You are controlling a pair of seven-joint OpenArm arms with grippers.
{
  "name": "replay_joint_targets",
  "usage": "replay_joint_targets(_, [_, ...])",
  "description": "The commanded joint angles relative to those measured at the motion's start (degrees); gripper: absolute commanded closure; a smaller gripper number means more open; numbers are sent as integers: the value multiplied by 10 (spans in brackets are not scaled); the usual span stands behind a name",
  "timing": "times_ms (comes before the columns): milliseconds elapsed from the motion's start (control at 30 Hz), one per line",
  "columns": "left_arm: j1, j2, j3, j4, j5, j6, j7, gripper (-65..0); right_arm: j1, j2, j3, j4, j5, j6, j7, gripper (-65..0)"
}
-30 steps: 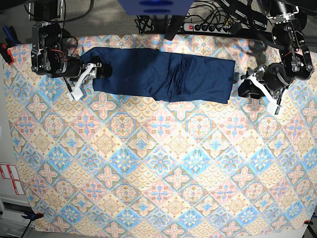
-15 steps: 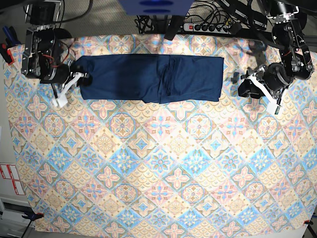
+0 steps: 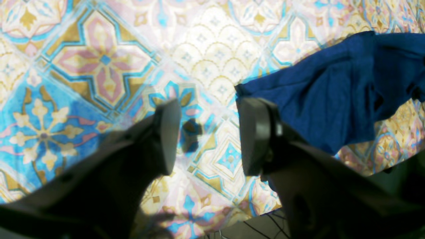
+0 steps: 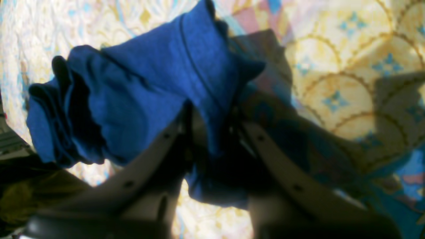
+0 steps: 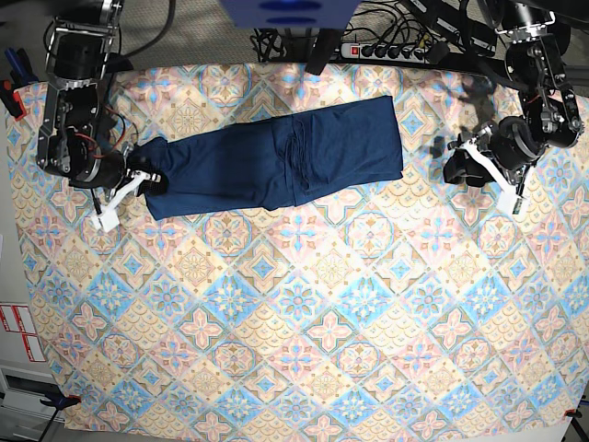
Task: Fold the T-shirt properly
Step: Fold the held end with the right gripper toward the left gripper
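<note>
The dark navy T-shirt (image 5: 276,161) lies folded into a long strip on the patterned tablecloth (image 5: 294,322), slanting from lower left to upper right. My right gripper (image 5: 147,180), on the left of the base view, is shut on the shirt's left end. In the right wrist view the bunched blue cloth (image 4: 139,89) is pinched between the dark fingers (image 4: 159,146) of that gripper (image 4: 212,139). My left gripper (image 5: 460,158) is open and empty, to the right of the shirt's right end. In the left wrist view this gripper (image 3: 207,139) hovers over the tablecloth, with the shirt's edge (image 3: 332,99) beside its right finger.
A power strip (image 5: 386,51) and cables lie at the cloth's front left corner. A blue object (image 5: 285,11) is at the top centre. The cloth's left edge (image 5: 11,212) borders grey floor.
My right gripper has pulled the shirt's left end leftward and toward the front, so the strip now lies slanted and its right end is farther from the left gripper. The left arm has barely moved.
</note>
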Motion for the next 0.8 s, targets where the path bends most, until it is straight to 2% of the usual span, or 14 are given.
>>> replay_joint_targets(0, [-3,-9,-5,9,-10,-2,-10,-272,7,9,-9,22,15,5,-3,-23])
replay_joint_targets(167, [-5,-9,-5,8,-9,-2,-11,-272,-15,1,-93,104,16,5,-7,-23])
replay_joint_targets(333, [-5,-9,-5,8,-9,-2,-11,-272,-16,-30,-179,192,16,5,-10,-23])
replay_joint_targets(600, [-1,-9,-5,8,-6,-2,-11,-272,-5,-77,-254,243,14,5,-11,-23])
replay_joint_targets(767, [-1,-9,-6,8,-6,-1,-11,-272,19,-78,-290,247,16,5,-11,-23])
